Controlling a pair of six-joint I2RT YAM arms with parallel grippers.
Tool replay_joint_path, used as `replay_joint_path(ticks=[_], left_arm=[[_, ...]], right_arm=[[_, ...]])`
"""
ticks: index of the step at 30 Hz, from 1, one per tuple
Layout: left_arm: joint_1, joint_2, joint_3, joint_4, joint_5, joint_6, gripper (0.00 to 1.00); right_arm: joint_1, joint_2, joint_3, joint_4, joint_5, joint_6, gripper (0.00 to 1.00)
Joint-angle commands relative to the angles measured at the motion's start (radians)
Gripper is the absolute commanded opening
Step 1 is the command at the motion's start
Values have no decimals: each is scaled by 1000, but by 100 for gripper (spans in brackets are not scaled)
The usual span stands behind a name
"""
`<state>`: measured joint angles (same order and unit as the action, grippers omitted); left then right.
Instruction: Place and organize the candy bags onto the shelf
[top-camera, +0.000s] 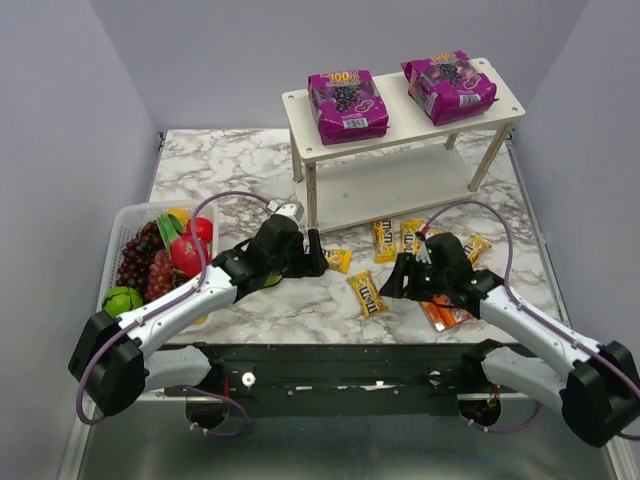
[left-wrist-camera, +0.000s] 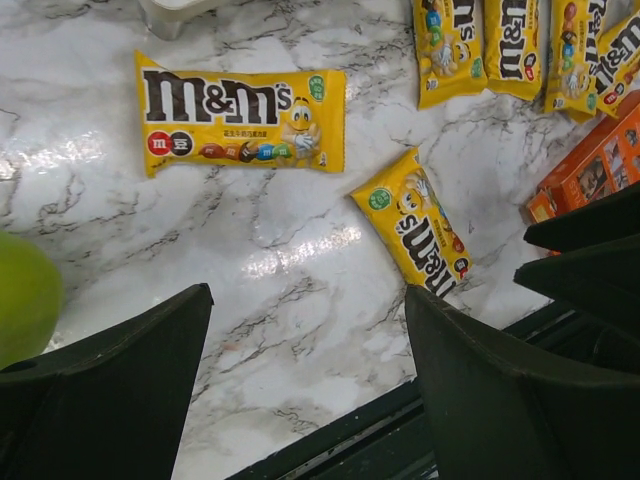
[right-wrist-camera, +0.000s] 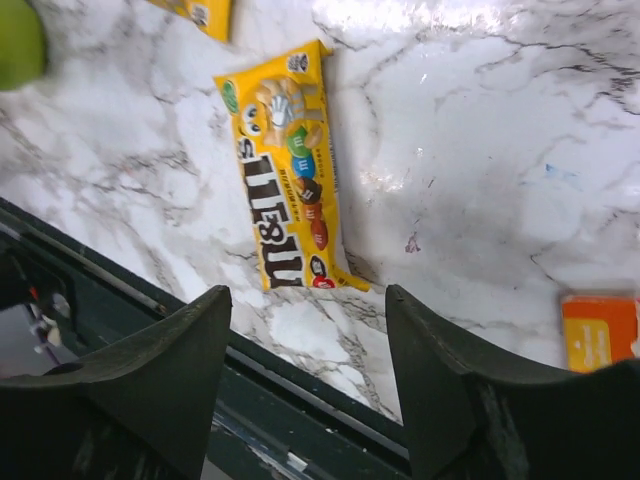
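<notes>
The white two-tier shelf stands at the back right, with two purple pouches on its top tier. Several yellow packets lie on the marble in front of it, one by my left gripper and one between the grippers. The orange pack lies under my right arm. My left gripper is open and empty; its view shows a packet lying ahead and another beside the right finger. My right gripper is open and empty, just short of a packet.
A white fruit basket with grapes and red and green fruit stands at the left. A green fruit lies by my left finger. The table's dark front rail runs under my right gripper. A shelf leg is beyond my left gripper.
</notes>
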<state>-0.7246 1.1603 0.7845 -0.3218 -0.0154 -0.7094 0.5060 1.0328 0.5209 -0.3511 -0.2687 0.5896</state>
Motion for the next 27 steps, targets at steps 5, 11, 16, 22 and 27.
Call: replay_joint_path(ticks=[5,11,16,22,27], left_arm=[[-55,134,77,101,14,39,86],[-67,249,143,162,94,83,79],[-76,323,193,194,118,111,74],[-91,398,217,236,147,131,72],[-104,472,217,302,209,120,70]], right_arm=[[3,-243,-88,-143,72,260,72],[3,-335,-183,-105,28,505,71],[2,-341,-226,-65,23,631,69],[20,-266,-206,-28,5,717,67],[42,-197,-188,41,-6,777,67]])
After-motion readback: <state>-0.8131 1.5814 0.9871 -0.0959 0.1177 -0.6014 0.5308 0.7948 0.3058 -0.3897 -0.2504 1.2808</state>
